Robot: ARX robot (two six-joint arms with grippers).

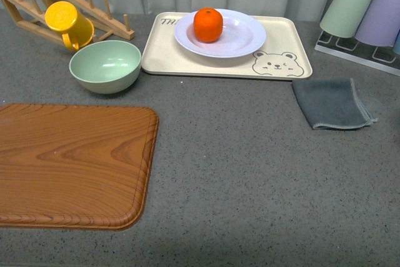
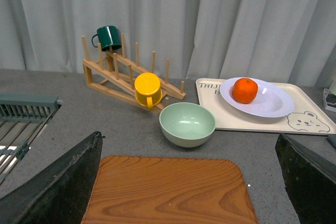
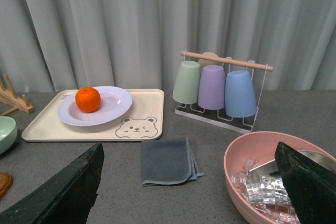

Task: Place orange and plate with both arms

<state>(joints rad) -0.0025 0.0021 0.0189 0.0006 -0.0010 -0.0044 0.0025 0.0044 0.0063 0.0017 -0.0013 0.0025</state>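
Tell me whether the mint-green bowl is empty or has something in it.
Empty. The mint-green bowl stands upright on the counter beside the yellow mug, and the left wrist view looks straight into it: only its bare inner surface shows.

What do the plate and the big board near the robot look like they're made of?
The plate looks like smooth glossy plastic or melamine, possibly ceramic: soft sheen, uniform pale colour. The board shows brown wood grain with a rounded rim; real wood or printed laminate, I can't tell.
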